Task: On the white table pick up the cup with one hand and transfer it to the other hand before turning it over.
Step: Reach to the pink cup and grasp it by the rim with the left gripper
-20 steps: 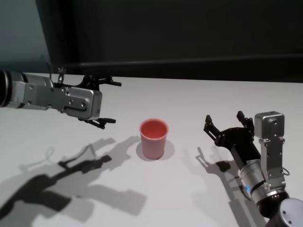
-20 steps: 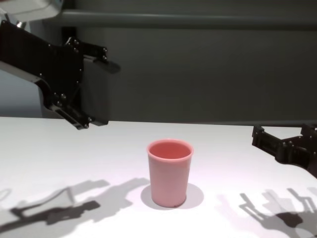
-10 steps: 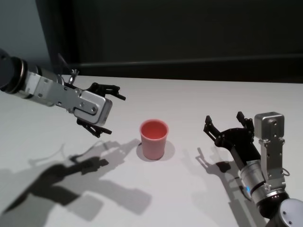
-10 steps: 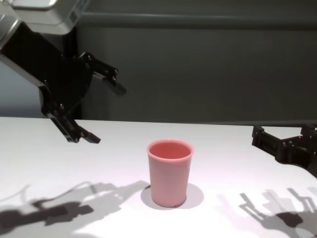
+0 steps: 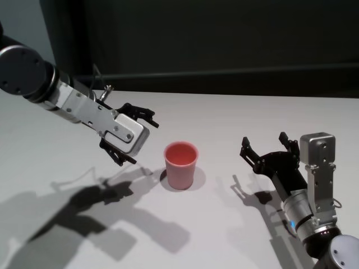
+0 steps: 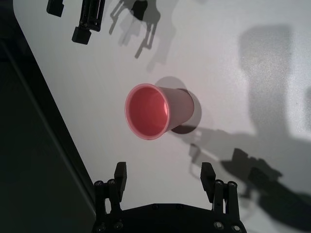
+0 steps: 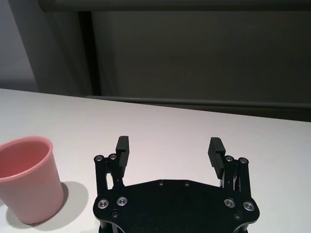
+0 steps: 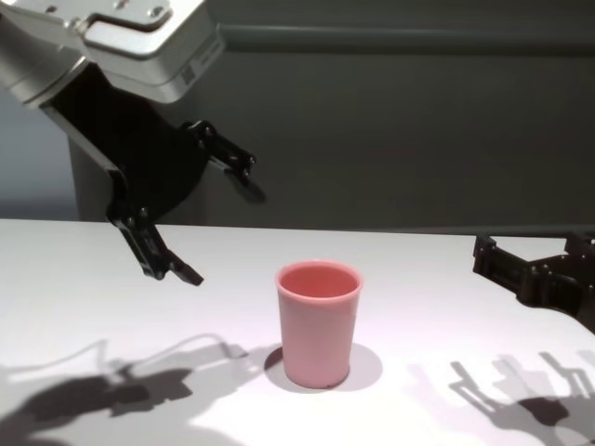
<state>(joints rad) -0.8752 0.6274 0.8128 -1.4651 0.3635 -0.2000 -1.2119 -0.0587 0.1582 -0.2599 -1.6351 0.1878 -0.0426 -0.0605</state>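
The pink cup (image 5: 180, 165) stands upright on the white table (image 5: 224, 117), mouth up; it also shows in the chest view (image 8: 319, 321), the left wrist view (image 6: 158, 110) and the right wrist view (image 7: 29, 179). My left gripper (image 5: 137, 137) is open and hovers just to the cup's left, above the table, tilted towards it; it shows in the chest view (image 8: 218, 218) and the left wrist view (image 6: 165, 177). My right gripper (image 5: 263, 148) is open and empty, low over the table to the cup's right, also in the right wrist view (image 7: 169, 148).
A dark grey wall panel (image 5: 224, 45) runs behind the table's far edge. Shadows of both arms fall on the tabletop in front of the cup.
My left gripper has swung right and downward, closing in on the cup and tilting towards it. The cup and right arm have not moved.
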